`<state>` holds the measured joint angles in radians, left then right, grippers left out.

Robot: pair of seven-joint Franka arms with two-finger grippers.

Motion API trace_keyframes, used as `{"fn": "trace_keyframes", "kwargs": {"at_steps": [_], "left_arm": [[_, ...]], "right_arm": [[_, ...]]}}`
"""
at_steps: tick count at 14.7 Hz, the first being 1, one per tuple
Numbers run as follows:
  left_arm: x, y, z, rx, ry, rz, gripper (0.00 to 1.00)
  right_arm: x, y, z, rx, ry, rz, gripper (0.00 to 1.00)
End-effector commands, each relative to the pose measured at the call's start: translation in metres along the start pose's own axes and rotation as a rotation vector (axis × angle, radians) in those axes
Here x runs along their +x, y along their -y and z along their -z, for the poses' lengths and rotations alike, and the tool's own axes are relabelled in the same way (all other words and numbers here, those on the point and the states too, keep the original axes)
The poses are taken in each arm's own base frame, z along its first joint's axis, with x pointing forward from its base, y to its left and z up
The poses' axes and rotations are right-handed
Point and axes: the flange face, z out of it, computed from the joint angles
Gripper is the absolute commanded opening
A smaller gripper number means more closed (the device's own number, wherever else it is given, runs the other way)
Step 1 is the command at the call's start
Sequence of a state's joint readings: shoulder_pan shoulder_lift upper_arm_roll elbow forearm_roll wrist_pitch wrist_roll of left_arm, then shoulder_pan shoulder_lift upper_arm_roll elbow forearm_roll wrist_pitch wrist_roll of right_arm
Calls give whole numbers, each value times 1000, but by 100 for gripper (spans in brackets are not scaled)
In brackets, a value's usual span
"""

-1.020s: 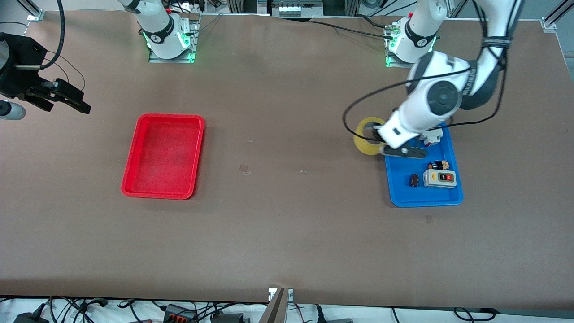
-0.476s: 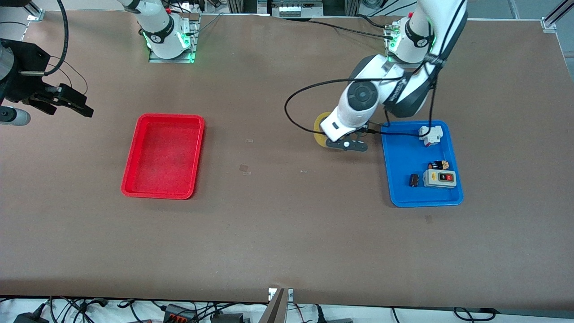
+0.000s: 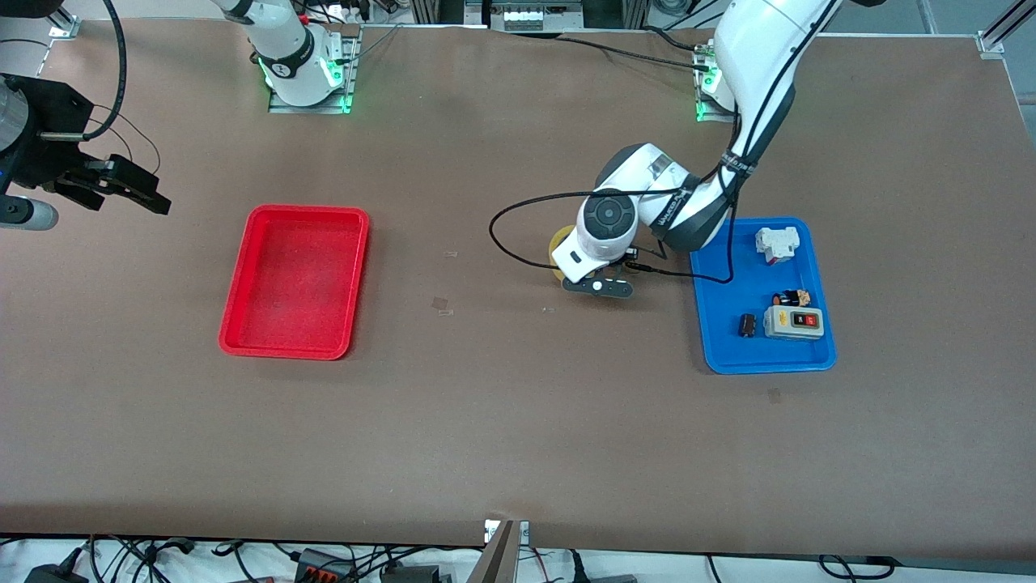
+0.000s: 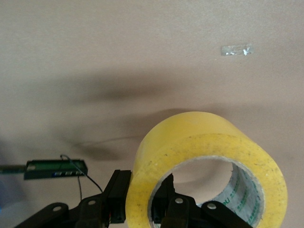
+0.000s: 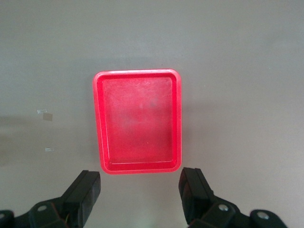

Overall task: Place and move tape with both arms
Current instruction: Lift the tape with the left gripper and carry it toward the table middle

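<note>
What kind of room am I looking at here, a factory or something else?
Most likely a robotics lab or test bench, not a factory. Two arms are bolted to one brown table; the left pincer grips a tape roll, the right pincer waits open, and a red tray and blue tray look staged.

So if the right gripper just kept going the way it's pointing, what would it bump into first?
Probably the red tray. The right gripper is open, and in its wrist view the tray sits straight ahead between its fingers with only bare table around it. How far off it is, I can't tell.
</note>
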<state>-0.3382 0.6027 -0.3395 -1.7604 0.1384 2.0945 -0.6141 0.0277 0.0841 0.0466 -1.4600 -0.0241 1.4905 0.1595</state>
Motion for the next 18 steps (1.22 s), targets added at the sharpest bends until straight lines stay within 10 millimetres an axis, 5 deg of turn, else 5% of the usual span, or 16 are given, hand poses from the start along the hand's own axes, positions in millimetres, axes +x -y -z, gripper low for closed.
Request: {"fn": "trace_keyframes", "kwargs": {"at_steps": [1, 6, 8, 11, 13, 16, 18], "left_arm": [[12, -9, 1, 26, -26, 21, 22], [12, -31, -9, 23, -71, 52, 25], [12, -31, -11, 25, -70, 53, 60], [12, -30, -10, 24, -70, 69, 98], [18, -16, 6, 20, -82, 104, 100], [29, 35, 67, 7, -115, 176, 100], [30, 53, 87, 13, -122, 205, 100]], "right_arm": [[-1, 3, 4, 9, -11, -3, 99], [2, 2, -1, 3, -6, -2, 99], [2, 2, -1, 1, -6, -2, 99], [3, 2, -2, 1, -3, -1, 99], [2, 6, -1, 1, -5, -4, 99], [-2, 30, 0, 1, -12, 36, 99], [-3, 53, -6, 6, -3, 72, 99]]}}
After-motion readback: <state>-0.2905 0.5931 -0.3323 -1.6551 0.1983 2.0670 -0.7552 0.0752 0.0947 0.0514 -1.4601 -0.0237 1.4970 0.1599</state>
